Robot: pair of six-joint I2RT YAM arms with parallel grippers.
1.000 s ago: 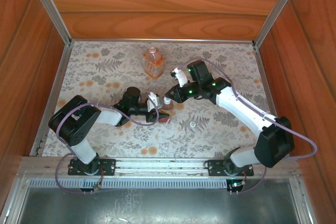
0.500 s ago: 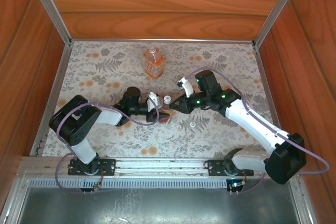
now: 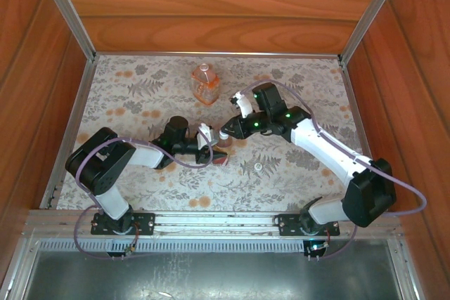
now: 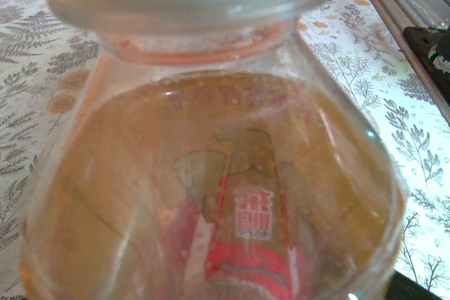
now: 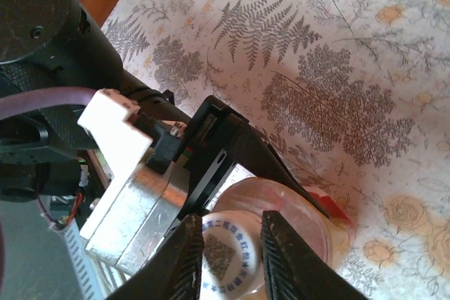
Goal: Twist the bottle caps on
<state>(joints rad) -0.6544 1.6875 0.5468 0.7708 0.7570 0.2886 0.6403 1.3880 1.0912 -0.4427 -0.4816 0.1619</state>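
Near the middle of the surface (image 3: 140,96), your left hand (image 3: 216,150) is clamping the slim bottle (image 4: 225,194), with amber liquid showing through its wall. Your right hand (image 3: 228,134) is hanging over it with its jaws narrow. Its fingers (image 5: 184,261) are sitting close on either side of the white cap (image 5: 226,256) on the neck — you cannot tell whether they are pinching it. A loose cap (image 3: 259,167) is lying to the near right, apart from both hands — and the wide bottle (image 3: 204,82) is standing well apart on the far side.
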